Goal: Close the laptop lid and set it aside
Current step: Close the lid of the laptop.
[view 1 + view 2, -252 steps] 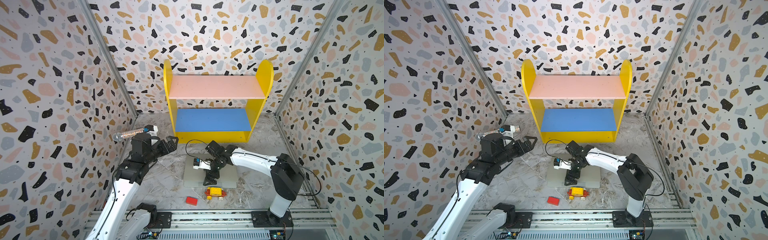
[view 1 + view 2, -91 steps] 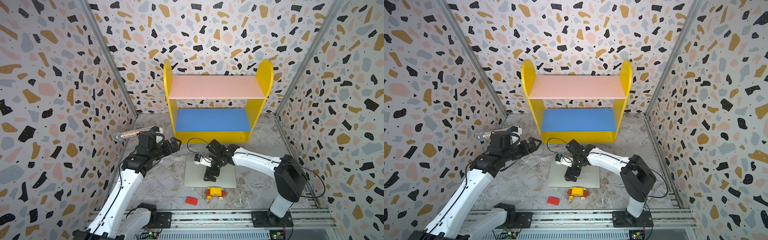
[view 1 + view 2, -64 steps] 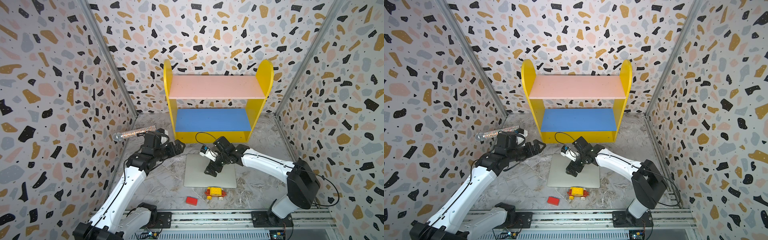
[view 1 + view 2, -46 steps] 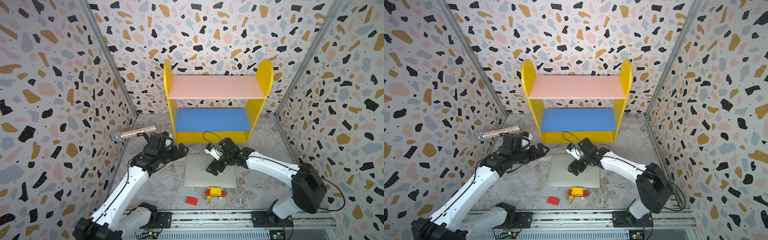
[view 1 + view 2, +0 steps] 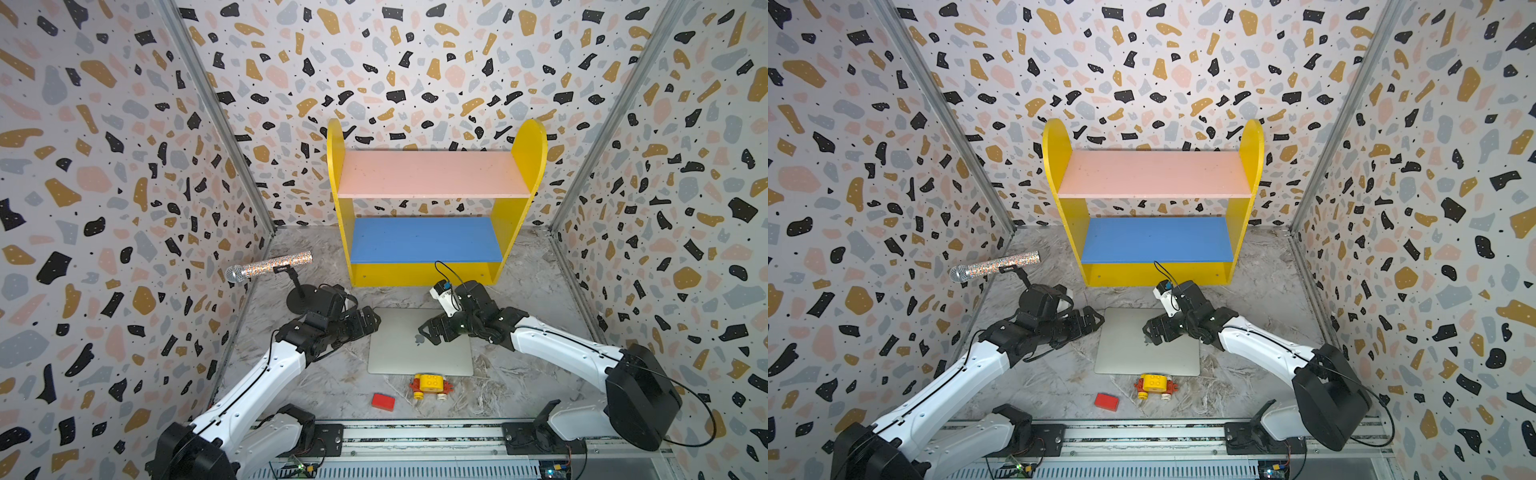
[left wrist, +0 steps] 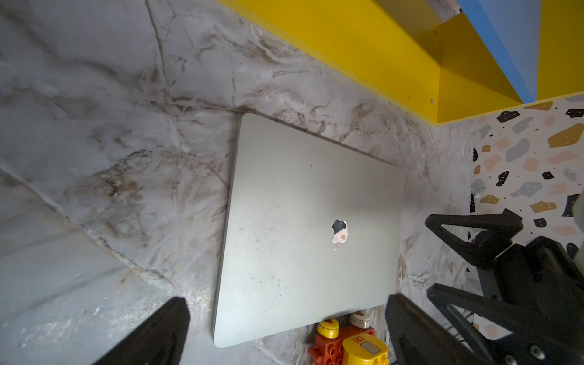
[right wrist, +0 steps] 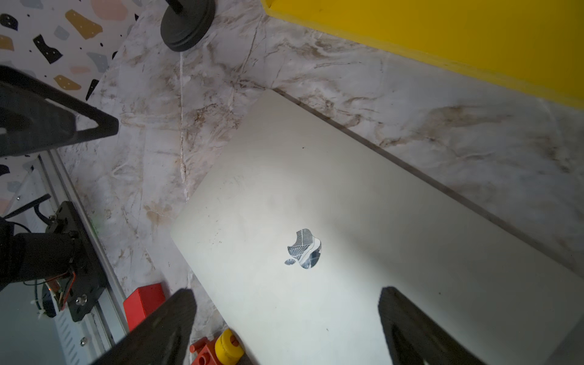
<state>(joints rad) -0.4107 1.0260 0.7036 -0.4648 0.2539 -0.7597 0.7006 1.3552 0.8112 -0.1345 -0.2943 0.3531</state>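
The laptop (image 5: 419, 357) lies flat on the marble surface (image 5: 324, 386) in front of the yellow shelf (image 5: 432, 275), its lid (image 6: 303, 221) down with the logo facing up. The right tool (image 5: 428, 335) hangs over the lid's middle, jaws wide and empty. The left tool (image 5: 371, 323), also wide and empty, is just beside the laptop's left edge. A yellow toy car (image 5: 428, 384) sits by the near edge, with a red block (image 5: 383, 402) close by

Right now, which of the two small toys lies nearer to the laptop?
The yellow toy car, right beside the laptop; the red block lies farther off.
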